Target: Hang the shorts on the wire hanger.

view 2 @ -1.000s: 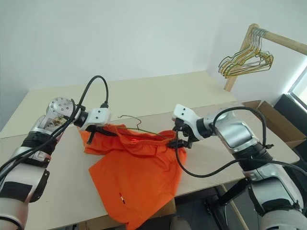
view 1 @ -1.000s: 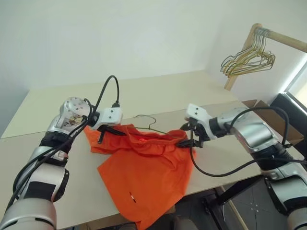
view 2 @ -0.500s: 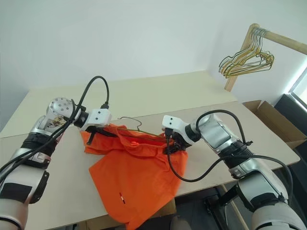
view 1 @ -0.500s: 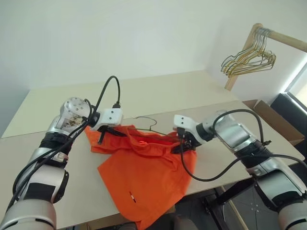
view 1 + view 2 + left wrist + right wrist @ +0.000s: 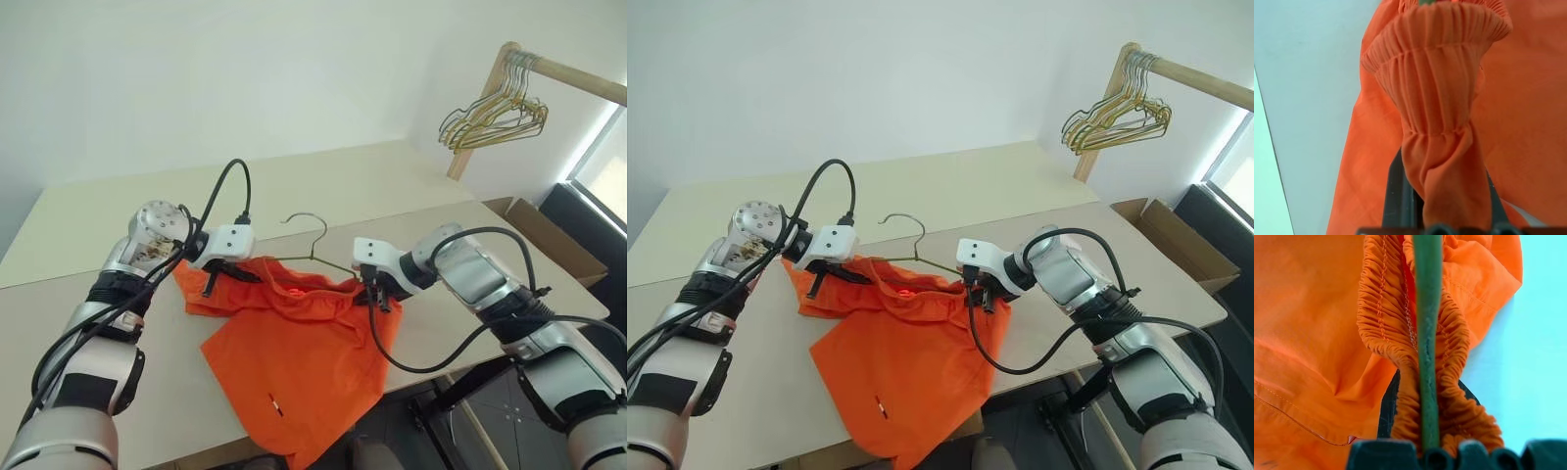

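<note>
Both pincers are pressed together on the shorts (image 5: 294, 362), and we can see each one at an end of the gathered waistband: our left gripper (image 5: 217, 278) pinches the left end, where the wrist view shows the elastic bunched into fine, close pleats that fan out above the dark fingers (image 5: 1398, 196); our right gripper (image 5: 377, 297) pinches the right end, and there the ruffled band is squeezed together with a thin, smooth rod of the wire hanger (image 5: 312, 242) running straight up between the two black fingers (image 5: 1387, 411) (so cloth and wire sit in the same pinch). Held this way, the waistband stretches between our two hands just above the table (image 5: 441, 211), sagging a little in the middle, while the rest of the bright orange cloth lies flat and matte on the pale tabletop, its smooth legs spreading toward the near edge and draping slightly over it. A small white tag (image 5: 272, 399) shows on the lower leg. The hanger's curved hook rises behind the waistband, between our hands, and its slim greyish-gold wire slopes down from the hook toward the right pincer, partly hidden in the fabric. Up at the far right, a bunch of gold wire hangers (image 5: 490, 110) dangles from a round wooden rail (image 5: 573, 76), and an open cardboard box (image 5: 549, 240) sits beyond the table's right side.
</note>
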`<action>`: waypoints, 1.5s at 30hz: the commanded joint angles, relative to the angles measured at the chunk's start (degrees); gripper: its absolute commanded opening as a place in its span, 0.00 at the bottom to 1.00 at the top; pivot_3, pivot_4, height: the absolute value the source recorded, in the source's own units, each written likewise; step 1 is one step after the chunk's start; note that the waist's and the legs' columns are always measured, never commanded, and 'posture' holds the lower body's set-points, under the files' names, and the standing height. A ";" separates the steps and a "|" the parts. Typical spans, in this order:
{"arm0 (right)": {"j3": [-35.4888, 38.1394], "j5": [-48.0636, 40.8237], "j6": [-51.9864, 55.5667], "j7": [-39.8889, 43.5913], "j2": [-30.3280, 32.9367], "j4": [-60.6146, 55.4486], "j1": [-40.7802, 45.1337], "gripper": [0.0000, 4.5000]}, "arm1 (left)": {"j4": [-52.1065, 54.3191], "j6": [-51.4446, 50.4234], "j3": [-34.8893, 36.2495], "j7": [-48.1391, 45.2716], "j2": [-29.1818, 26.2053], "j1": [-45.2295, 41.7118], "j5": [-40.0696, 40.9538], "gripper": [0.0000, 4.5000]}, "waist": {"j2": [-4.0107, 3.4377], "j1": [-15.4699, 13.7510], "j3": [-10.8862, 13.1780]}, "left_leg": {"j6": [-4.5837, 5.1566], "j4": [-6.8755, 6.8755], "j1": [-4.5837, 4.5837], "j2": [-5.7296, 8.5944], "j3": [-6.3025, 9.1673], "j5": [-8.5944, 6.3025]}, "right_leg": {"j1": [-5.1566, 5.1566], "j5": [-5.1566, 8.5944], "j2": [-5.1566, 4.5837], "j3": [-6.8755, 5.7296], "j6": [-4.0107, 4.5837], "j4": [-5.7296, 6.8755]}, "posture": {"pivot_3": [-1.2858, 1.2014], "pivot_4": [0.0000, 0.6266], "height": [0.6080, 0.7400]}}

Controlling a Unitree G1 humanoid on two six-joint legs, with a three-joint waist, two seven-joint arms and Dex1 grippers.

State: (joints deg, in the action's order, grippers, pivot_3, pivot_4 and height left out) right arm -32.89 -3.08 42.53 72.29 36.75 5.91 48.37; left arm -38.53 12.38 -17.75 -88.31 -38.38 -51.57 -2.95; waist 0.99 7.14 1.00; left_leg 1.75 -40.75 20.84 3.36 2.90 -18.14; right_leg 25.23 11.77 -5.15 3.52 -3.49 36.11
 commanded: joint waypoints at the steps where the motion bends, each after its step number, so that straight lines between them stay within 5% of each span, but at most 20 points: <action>1: 2.50 -3.22 2.29 1.48 -0.79 -4.37 -1.00 0.00 | 0.15 3.08 2.08 1.27 1.29 -1.32 1.86 0.06 | 0.00 0.05 0.00 | 0.00 0.00 0.00 0.00 0.01 0.00 | 0.00 0.00 0.00 0.00 0.00 0.00 | 0.47 0.00 1.00; 7: 6.94 -5.77 7.11 -0.16 1.47 -10.83 -5.86 0.00 | -0.38 0.92 5.65 -2.22 2.21 -2.41 7.13 0.51 | 0.00 0.05 0.00 | -0.02 -0.01 0.07 0.00 0.06 0.01 | 0.04 0.00 -0.03 -0.04 0.00 -0.01 | 0.47 0.00 1.00; 15: 17.34 -13.37 16.65 -3.65 7.87 -24.66 -15.35 0.00 | -8.19 2.85 6.76 -0.30 -0.43 -4.10 4.56 1.00 | 0.00 -0.05 0.00 | 0.09 -0.04 0.15 0.02 0.19 -0.05 | 0.04 0.00 -0.05 -0.14 0.00 -0.03 | 0.46 0.00 1.00; 24: 26.42 -21.79 22.58 -6.63 15.31 -35.46 -23.18 0.00 | -15.50 5.63 6.96 5.23 -0.14 -5.92 1.26 1.00 | 0.00 -0.04 0.00 | 0.33 -0.06 0.14 0.02 0.18 -0.19 | 0.01 0.00 -0.08 -0.15 0.00 -0.14 | 0.45 0.00 1.00; 30: 39.46 -26.85 30.37 -12.28 16.28 -36.56 -32.64 0.00 | -13.78 -0.55 16.07 4.65 -0.66 -10.59 10.48 1.00 | 0.01 -0.31 0.00 | 0.38 -0.08 0.29 0.02 0.22 -0.22 | 0.03 0.00 -0.15 -0.23 -0.01 -0.12 | 0.46 0.00 1.00; 38: 58.56 -29.98 48.46 -24.05 8.62 -36.74 -35.98 0.00 | 5.78 -15.69 25.52 11.29 2.28 -6.10 23.27 1.00 | -0.10 -0.20 -0.08 | 0.40 -0.08 0.16 -0.02 0.20 -0.23 | -0.03 0.00 -0.17 -0.11 -0.01 -0.07 | 0.45 0.00 1.00; 45: 70.65 -31.81 49.97 -43.76 3.26 -29.38 -31.51 0.00 | 29.02 -31.17 26.80 20.16 7.99 1.69 33.85 1.00 | -0.42 0.13 -0.31 | 0.38 -0.07 0.12 -0.02 0.19 -0.22 | -0.08 -0.02 -0.23 0.01 -0.03 -0.04 | 0.43 0.00 1.00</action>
State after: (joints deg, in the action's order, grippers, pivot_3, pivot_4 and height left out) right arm 33.55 -33.63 92.07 33.58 40.30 -24.09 14.81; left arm -14.71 -16.12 7.79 -70.69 -30.53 -49.00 28.00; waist 0.57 7.27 0.70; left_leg 2.11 -40.82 20.96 3.33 3.08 -18.35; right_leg 25.16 11.75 -5.37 3.55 -3.52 36.06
